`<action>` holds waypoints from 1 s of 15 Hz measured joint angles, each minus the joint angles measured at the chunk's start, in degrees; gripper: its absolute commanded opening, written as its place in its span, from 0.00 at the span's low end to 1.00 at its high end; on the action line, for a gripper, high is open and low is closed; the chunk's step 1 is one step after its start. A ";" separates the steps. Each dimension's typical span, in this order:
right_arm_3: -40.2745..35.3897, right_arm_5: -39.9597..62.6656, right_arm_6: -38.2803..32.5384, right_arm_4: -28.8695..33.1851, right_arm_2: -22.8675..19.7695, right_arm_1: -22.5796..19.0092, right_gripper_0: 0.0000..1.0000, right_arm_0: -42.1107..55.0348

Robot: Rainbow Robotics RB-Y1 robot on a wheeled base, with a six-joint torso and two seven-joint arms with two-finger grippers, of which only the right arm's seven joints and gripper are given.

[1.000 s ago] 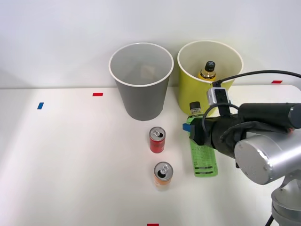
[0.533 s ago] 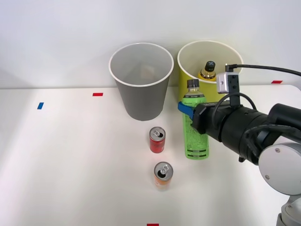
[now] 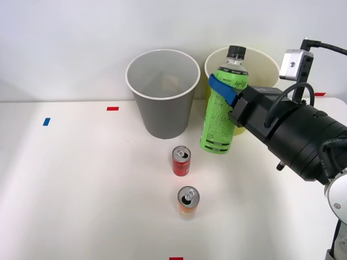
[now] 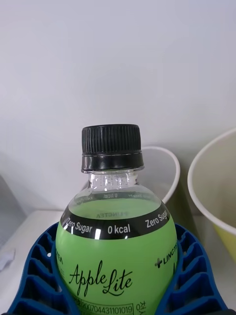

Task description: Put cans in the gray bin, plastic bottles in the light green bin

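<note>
The right claw (image 3: 226, 93) is clamped around the upper body of the green-label bottle (image 3: 221, 108), its blue ribbed fingers (image 4: 39, 266) hugging both sides just under the shoulder. The bottle hangs clear of the counter (image 3: 81, 179), nearly upright with a slight tilt, its black cap (image 4: 111, 140) level with the white rim of the light green bin (image 3: 271, 65) and in front of it.

To finish this step well, the bottle's base likely needs to clear that rim before the carry goes further back, then release over the centre of the opening, well away from the gray bin (image 3: 162, 108) just beside it. The red can (image 3: 181, 161) and orange can (image 3: 187, 201) stand on the counter, still to be sorted.
</note>
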 measured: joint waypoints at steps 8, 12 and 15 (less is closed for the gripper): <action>0.04 -7.37 -1.05 -2.05 -3.79 0.04 0.00 -4.68; 6.26 -10.67 -0.94 -2.18 -6.04 0.04 0.00 -10.42; 14.98 -17.08 0.51 -0.78 -6.01 0.04 0.00 -15.71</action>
